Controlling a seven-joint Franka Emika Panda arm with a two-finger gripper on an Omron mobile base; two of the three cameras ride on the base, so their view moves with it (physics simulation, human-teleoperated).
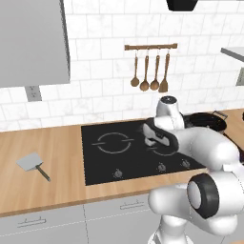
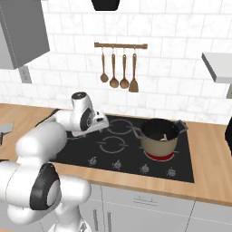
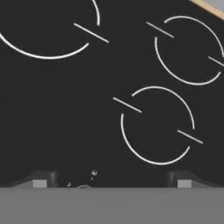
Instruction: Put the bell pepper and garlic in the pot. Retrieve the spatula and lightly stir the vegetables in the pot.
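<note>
Scanning left to right: wooden counter under white tiled wall.
Far left, counter: spatula lying flat on the wood, grey blade toward the wall, dark handle pointing toward the counter's front edge, well apart from the hob.
Centre: black hob with white ring marks and a row of knobs along its front.
Over the hob: gripper hanging above the bare glass, finger tips spread wide, nothing between them; ring marks of the burners below in the hand view.
Wall above: wooden rail with brown wooden spoons and turner hanging from it.
Right side of hob: pot upright on a red-glowing burner, two metal side handles showing.
Inside pot: a pale shape against the dark interior, too small to tell whether garlic; pepper hidden or not discernible.
Writing: none readable on hob, pot or arm.
</note>
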